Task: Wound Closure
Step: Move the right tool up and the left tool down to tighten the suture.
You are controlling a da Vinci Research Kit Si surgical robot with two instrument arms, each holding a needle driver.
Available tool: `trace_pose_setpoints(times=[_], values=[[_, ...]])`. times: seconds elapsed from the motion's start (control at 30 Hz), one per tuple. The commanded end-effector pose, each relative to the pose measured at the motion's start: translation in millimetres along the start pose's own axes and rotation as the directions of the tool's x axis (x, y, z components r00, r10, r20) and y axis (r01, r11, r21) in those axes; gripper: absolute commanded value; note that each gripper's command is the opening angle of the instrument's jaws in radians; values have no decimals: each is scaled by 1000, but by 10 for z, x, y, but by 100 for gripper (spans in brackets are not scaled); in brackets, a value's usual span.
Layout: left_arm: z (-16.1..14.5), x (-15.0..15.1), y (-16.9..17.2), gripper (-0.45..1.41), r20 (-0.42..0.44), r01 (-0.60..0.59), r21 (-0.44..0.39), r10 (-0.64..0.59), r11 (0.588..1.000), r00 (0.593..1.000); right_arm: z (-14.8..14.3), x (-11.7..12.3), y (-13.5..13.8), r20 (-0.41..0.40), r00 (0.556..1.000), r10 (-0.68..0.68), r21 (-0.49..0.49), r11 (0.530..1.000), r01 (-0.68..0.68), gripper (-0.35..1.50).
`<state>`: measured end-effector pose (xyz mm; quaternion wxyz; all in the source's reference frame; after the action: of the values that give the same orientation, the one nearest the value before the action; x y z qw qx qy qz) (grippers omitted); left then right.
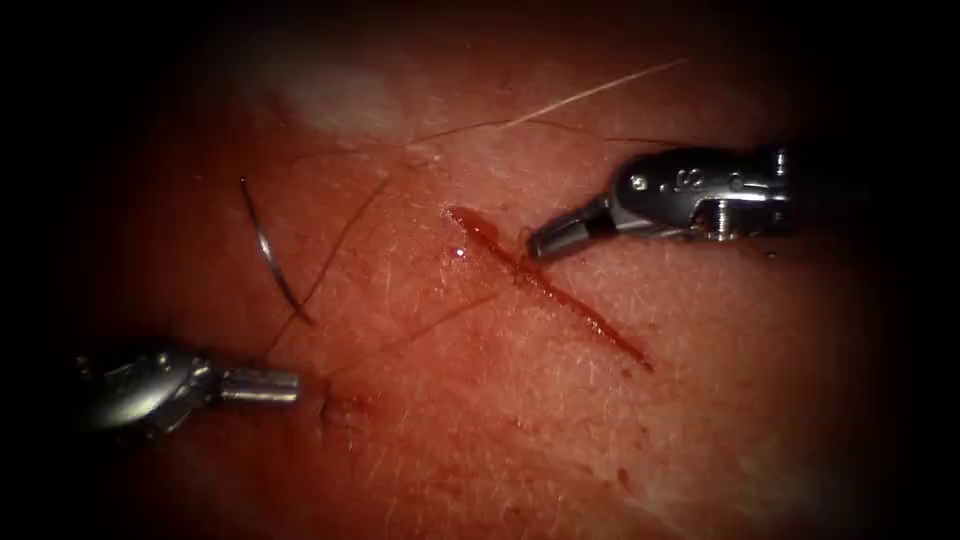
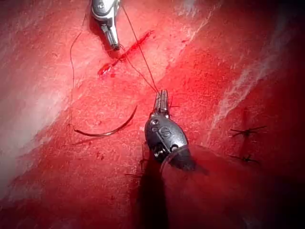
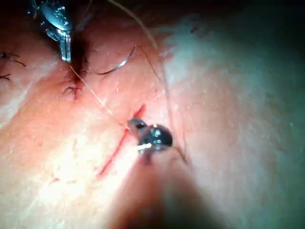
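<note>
Starting at the right tool (image 1: 548, 240): its jaws are seen pressed together at the cut (image 1: 545, 285), their tip just beside the cut's upper part on its right side; thread (image 2: 143, 59) is seen running to the tip, and a pinch on it is judged likely. The left tool (image 1: 285, 386) is recorded toward the lower left edge of the tissue (image 1: 700, 430), well left of the cut; in the left wrist view its jaws (image 2: 162, 101) are closed, with a taut strand ending at them, so thread is taken to be held there too.

Needle (image 1: 270, 255): lying free on the tissue surface left of the cut, above the left tool, held by neither tool; whether its tip rests in the tissue cannot be told.

Handling, as judged: needle light, stiff, smooth and apt to swivel in the jaws; best taken across its body some way back from the point, never on the tip. Thread fine, limp, easily frayed by hard clamping. Tissue soft, yielding, slick with red fluid (image 1: 480, 228); its edges would tear under a coarse bite.

Also noted: earlier stitches (image 2: 248, 131) in the left wrist view, away from the cut.
</note>
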<state>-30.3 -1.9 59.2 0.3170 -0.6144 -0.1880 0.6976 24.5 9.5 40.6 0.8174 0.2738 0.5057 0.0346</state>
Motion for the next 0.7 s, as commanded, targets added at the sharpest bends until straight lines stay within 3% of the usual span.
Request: trace_pose_setpoints(times=[0.03, 0.27, 0.7], values=[[-2, -7, 2, -45, 2, -2, 5, 2, 1000, 1000, 6, -4, 1, 12, 1000, -4, 5, 1000, 4, -35], [-40, 1, 6, -45, 9, -4, 36, 4, 999, 1000, -7, -8, 8, 51, 999, 14, -51, 999, -11, -35], [-58, -6, 24, -45, 9, -8, 58, 7, 998, 1000, -23, -12, 11, 16, 998, 62, -172, 983, -59, -35]])
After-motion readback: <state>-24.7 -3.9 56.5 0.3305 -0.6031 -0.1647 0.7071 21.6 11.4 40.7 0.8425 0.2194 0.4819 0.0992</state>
